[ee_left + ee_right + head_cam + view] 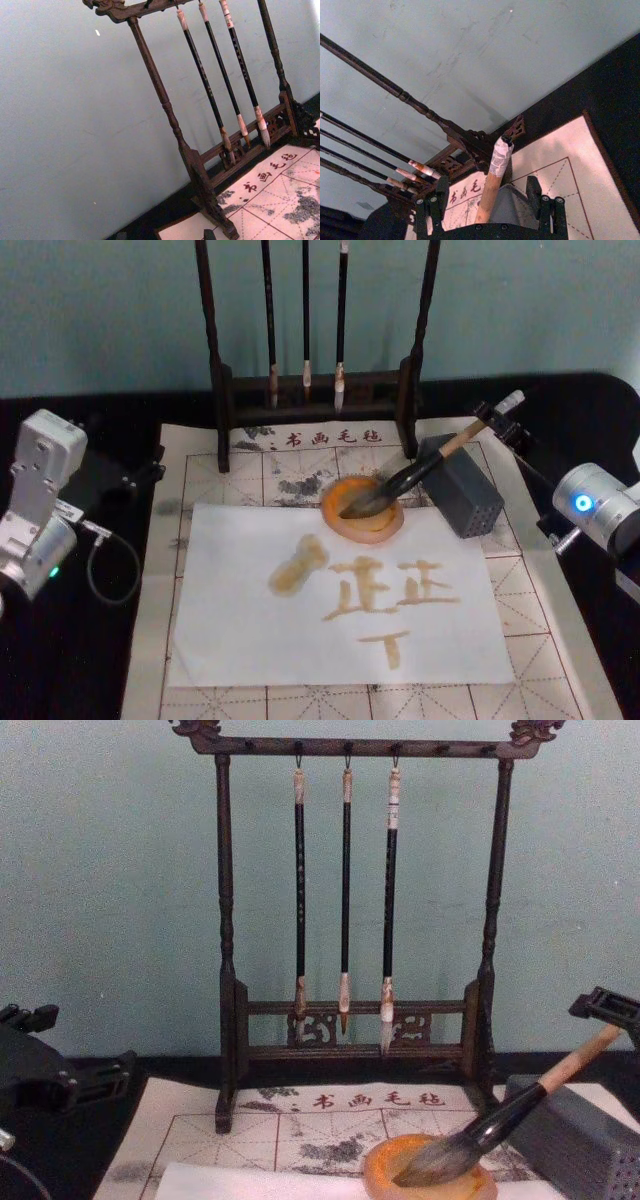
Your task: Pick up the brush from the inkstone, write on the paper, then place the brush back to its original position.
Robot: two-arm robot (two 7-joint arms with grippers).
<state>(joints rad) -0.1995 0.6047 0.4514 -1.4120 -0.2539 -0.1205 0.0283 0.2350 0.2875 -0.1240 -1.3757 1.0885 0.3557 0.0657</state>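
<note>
Right gripper (pixel 487 186): jaws spread wide, one finger (pixel 437 200) on each side of the upper handle of the brush (pixel 455 445). There is clear space between the handle and both fingers, so we read the hold as released, nothing clamped.

Pose: right arm (pixel 595 502) reaches in from the right edge of the felt mat (pixel 520 590), wrist low and pointed toward the brush rack (pixel 225 920) and the teal wall. In the chest view the gripper sits just above the pale end of the handle, at the right edge.

The brush lies tilted. Its bristles are down in the inkstone (pixel 335 518), its black ferrule is at the rim, and its handle slants up and right over the top of the grey block (pixel 465 495). The inkstone stands at the far edge of the paper (pixel 230 640), which carries amber strokes. Three thin brushes (pixel 345 880) hang on the rack behind.

Left arm (pixel 40 502): parked off the mat's left side, touching nothing. Its gripper is fully open.
</note>
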